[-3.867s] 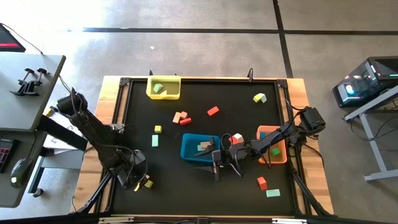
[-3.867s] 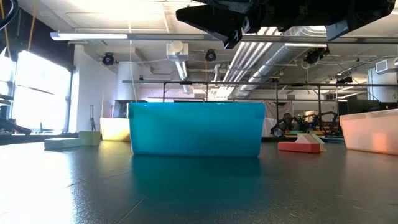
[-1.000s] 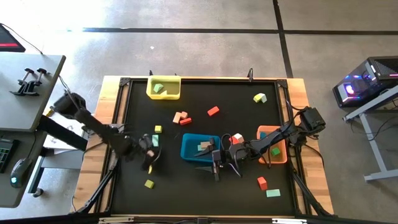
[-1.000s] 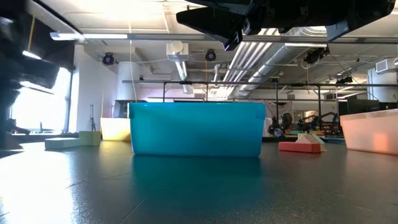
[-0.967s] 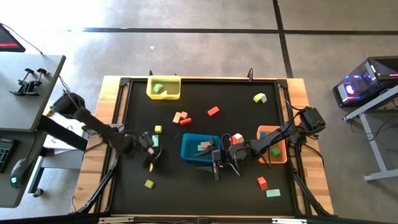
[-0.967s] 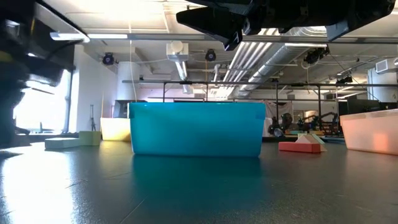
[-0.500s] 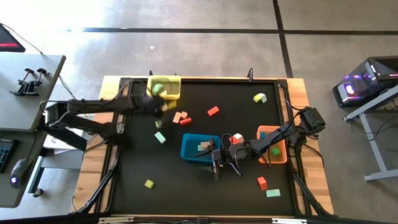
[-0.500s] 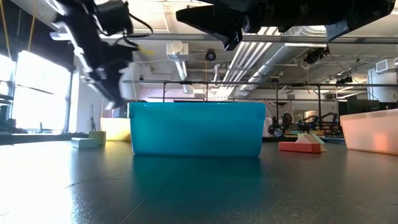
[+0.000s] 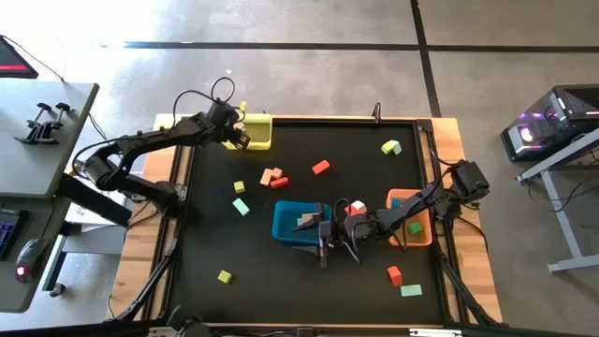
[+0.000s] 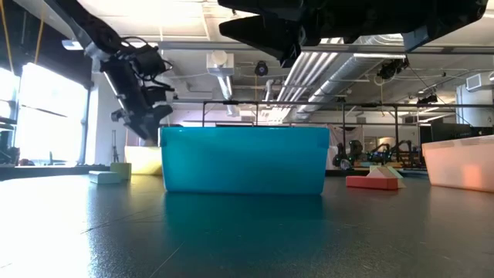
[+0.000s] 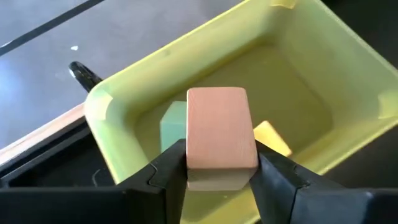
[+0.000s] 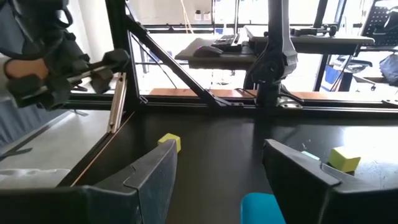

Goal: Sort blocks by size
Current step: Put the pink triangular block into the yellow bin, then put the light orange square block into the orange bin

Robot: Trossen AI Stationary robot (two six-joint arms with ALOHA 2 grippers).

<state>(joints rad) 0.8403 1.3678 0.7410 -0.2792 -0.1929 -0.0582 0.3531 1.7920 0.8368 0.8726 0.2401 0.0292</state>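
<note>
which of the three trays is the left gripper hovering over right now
The yellow tray at the table's far left corner. The left gripper, holding a tan block, is above it; the blue tray and orange tray sit near the right arm.

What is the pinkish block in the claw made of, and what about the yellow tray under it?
The pinkish block in the left claw looks like painted wood: matte, with faint streaks like grain and softly rounded edges. The yellow tray looks like thin plastic: smooth, slightly glossy, with light showing through its walls. Neither is certain from looks alone.
</note>
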